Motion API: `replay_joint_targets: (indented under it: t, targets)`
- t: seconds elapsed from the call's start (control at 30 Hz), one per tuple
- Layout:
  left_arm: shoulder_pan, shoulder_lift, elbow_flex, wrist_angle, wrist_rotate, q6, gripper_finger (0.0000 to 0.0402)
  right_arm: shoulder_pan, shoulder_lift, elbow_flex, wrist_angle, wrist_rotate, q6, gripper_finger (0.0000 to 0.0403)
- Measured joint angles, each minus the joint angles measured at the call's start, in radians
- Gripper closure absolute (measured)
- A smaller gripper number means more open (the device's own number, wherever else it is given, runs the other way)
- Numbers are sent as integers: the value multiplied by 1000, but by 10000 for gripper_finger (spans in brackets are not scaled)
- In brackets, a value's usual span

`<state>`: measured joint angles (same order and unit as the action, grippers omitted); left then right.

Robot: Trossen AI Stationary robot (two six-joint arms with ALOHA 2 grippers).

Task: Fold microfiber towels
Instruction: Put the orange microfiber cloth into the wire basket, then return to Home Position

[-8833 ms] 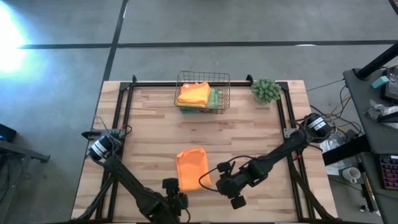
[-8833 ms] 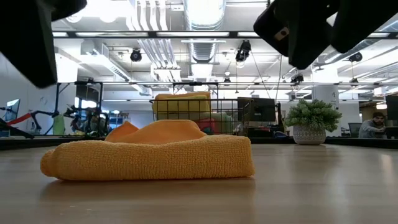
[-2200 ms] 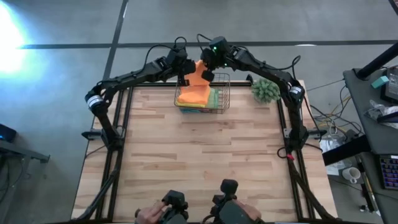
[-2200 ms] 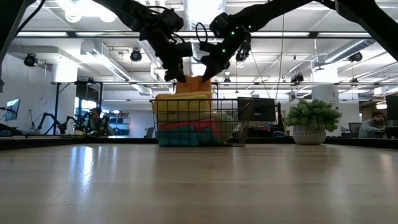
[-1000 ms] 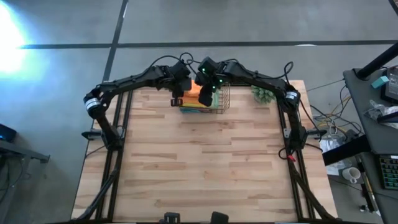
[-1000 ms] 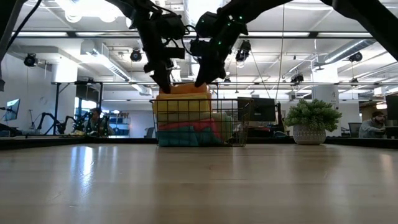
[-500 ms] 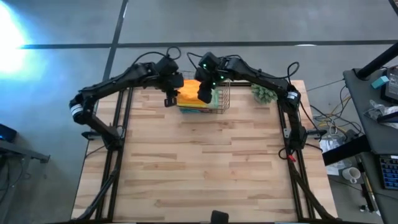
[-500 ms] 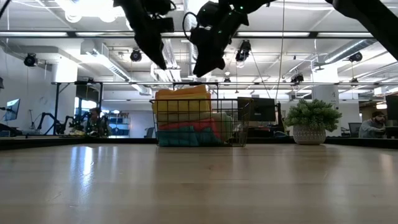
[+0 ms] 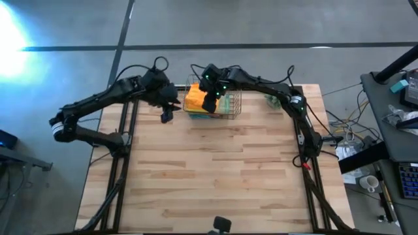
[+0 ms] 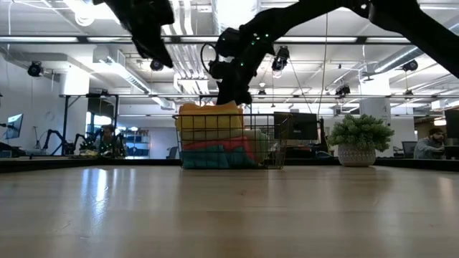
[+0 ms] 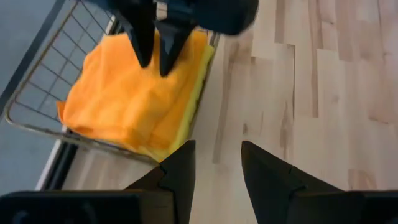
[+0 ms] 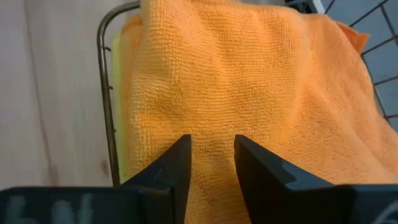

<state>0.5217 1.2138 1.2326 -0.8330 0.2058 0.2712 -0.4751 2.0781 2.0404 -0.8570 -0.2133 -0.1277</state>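
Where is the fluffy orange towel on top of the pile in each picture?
High view: the soft orange microfiber towel tops the pile in the wire basket at the table's far edge.
Low view: its orange edge shows above the basket rim, over yellow.
Left wrist view: it lies in the basket, beneath the right gripper.
Right wrist view: it fills the picture.
Shared landmark: the wire basket.

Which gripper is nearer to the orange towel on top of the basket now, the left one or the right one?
The right. The right gripper hangs directly over the orange towel in the wire basket, fingers open. The left gripper is beside the basket, over bare table, empty.
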Motion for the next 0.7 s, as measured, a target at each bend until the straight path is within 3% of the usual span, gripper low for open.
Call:
replay_joint_targets:
  t: [0.23,0.4,0.7]
  targets:
    - [-1,-185,-232,85,6,-78,288,-2,-66,14,-6,4,16,307]
    - [-2,-344,-403,207,66,-162,288,5,-152,15,-11,5,5,318]
    - [-8,-667,-645,379,73,-289,289,92,-286,13,-38,5,0,334]
